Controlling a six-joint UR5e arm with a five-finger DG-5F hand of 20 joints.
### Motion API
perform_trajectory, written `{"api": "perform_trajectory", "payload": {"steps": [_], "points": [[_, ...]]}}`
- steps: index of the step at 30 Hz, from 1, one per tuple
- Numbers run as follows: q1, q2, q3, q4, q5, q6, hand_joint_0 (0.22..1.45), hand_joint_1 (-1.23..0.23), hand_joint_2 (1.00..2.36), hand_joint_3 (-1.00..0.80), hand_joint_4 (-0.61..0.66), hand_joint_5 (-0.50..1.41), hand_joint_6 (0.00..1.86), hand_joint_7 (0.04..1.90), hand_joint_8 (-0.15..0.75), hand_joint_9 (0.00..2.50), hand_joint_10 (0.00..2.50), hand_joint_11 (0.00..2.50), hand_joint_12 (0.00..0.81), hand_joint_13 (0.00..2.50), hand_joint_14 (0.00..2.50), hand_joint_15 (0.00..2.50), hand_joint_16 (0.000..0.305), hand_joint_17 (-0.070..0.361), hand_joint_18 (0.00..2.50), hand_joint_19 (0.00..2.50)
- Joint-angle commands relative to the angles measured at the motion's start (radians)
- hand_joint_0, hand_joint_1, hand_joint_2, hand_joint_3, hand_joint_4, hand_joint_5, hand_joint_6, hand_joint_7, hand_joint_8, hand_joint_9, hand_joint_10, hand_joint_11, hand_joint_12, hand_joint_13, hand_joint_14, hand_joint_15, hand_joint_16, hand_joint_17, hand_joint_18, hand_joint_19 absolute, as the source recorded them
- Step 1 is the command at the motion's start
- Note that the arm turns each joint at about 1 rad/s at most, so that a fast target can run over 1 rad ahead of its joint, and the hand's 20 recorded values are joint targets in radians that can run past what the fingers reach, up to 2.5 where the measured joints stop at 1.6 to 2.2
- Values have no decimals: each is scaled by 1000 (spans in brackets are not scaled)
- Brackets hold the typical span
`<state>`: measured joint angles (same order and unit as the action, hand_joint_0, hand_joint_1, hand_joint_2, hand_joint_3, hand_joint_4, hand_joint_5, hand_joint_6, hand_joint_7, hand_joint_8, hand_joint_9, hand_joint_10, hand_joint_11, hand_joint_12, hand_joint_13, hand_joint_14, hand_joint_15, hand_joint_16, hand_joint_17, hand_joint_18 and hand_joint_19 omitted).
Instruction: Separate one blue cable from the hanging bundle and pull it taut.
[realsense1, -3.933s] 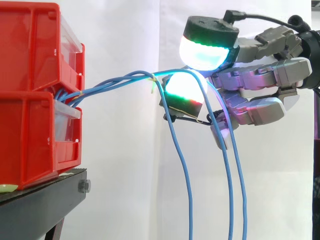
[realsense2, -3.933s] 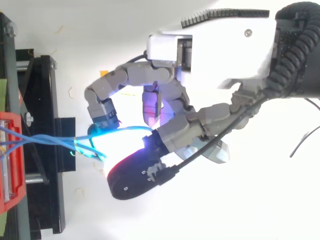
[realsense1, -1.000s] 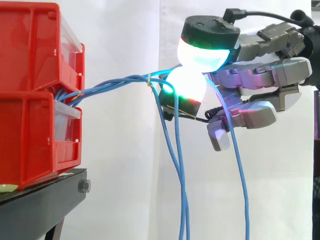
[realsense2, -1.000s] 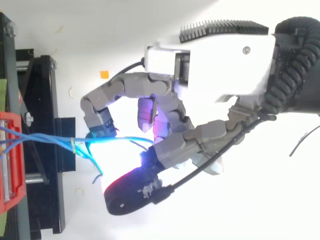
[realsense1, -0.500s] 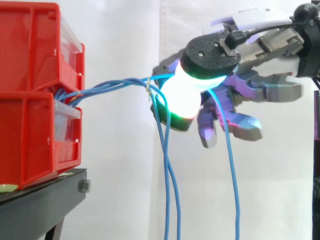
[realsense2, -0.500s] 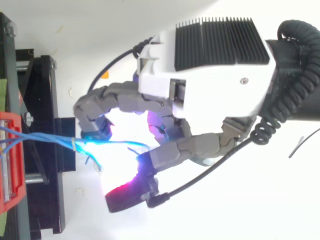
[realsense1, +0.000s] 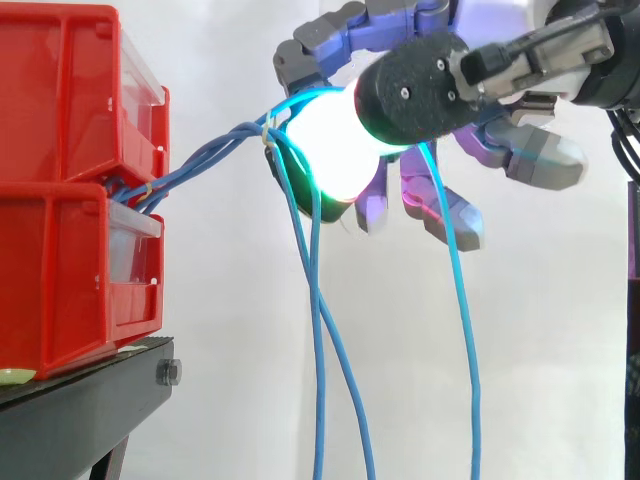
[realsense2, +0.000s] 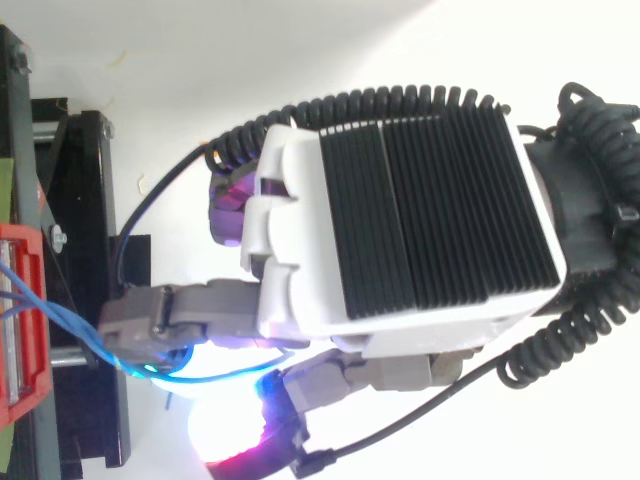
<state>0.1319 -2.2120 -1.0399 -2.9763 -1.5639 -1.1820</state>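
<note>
Curled fingers (realsense1: 320, 40) pinch one blue cable (realsense1: 470, 360), whose free length hangs beneath them, while the bundle (realsense1: 316, 300) droops just beyond their tips.

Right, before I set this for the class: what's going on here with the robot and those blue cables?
The robot's hand, up beside the red bins, has its fingers curled round one blue cable. That cable runs across the hand and hangs down apart from the others, to their right in the side view. The rest of the bundle hangs from a small tie close to the hand. All the cables come out of the bins, which sit on a black stand.
</note>
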Motion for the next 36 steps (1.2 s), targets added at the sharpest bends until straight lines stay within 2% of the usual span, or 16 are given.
{"api": "perform_trajectory", "payload": {"steps": [1, 2, 3, 5, 6, 9, 11, 13, 14, 21, 26, 28, 29, 33, 34, 36], "points": [[0, 0, -49, 6, -18, -1165, 713, -757, 1020, -150, 76, 140, 504, 1306, 139, 2051, 28, 629, 280, 1494, 27, 788, 45, 101, 844, 725], [-1, 0, -61, 10, -18, -1165, 714, -757, 1021, -152, 76, 140, 504, 1305, 130, 2048, 25, 624, 280, 1497, 25, 788, 45, 101, 844, 732], [-1, 0, -106, 34, -18, -1163, 713, -757, 1020, -151, 76, 140, 503, 1306, 133, 2043, 25, 611, 281, 1498, 25, 781, 45, 101, 844, 733], [-3, 0, -144, 94, -16, -1162, 714, -758, 1020, -153, 77, 140, 503, 1306, 132, 2042, 25, 626, 279, 1496, 25, 793, 45, 101, 843, 730], [-5, 0, -175, 160, -16, -1153, 713, -758, 1020, -152, 76, 140, 504, 1306, 132, 2050, 25, 621, 279, 1496, 25, 790, 45, 101, 843, 730], [-12, 0, -206, 240, -16, -1110, 714, -758, 1020, -158, 76, 140, 504, 1305, 132, 2053, 26, 627, 280, 1492, 25, 801, 45, 101, 844, 726], [-15, 0, -210, 260, -15, -1065, 712, -757, 1020, -155, 76, 140, 503, 1305, 141, 2050, 28, 619, 280, 1493, 25, 789, 45, 101, 844, 730], [-20, 0, -210, 261, -16, -990, 712, -758, 1020, -155, 69, 139, 504, 1310, 137, 2048, 27, 628, 281, 1494, 23, 783, 45, 101, 846, 724], [-23, 0, -210, 257, -16, -887, 712, -758, 1020, -156, 77, 139, 504, 1309, 134, 2050, 27, 624, 279, 1493, 23, 789, 45, 101, 847, 731], [-29, 0, -210, 260, -18, -630, 712, -759, 1020, -159, 76, 139, 503, 1308, 136, 2044, 28, 613, 282, 1493, 25, 785, 45, 101, 849, 730], [-34, 0, -210, 258, -18, -354, 711, -759, 1020, -158, 76, 139, 504, 1301, 136, 2047, 28, 620, 278, 1491, 25, 787, 44, 100, 848, 730], [-34, 0, -210, 258, -16, -300, 712, -758, 1020, -161, 70, 139, 503, 1312, 132, 2047, 28, 634, 279, 1489, 25, 791, 44, 100, 847, 738], [-35, 0, -210, 258, -15, -237, 712, -759, 1020, -162, 78, 139, 504, 1305, 133, 2048, 27, 626, 282, 1490, 25, 780, 45, 100, 848, 728], [-34, 0, -210, 258, -15, -97, 709, -759, 1020, -157, 76, 139, 503, 1304, 133, 2046, 27, 629, 284, 1492, 23, 787, 44, 100, 850, 729], [-35, 0, -210, 260, -15, -41, 709, -759, 1020, -157, 70, 139, 504, 1305, 134, 2046, 28, 621, 283, 1492, 25, 780, 44, 100, 850, 728], [-35, 0, -210, 260, -13, 7, 711, -759, 1020, -165, 69, 139, 504, 1305, 131, 2046, 26, 627, 279, 1492, 25, 788, 44, 100, 849, 730]]}}
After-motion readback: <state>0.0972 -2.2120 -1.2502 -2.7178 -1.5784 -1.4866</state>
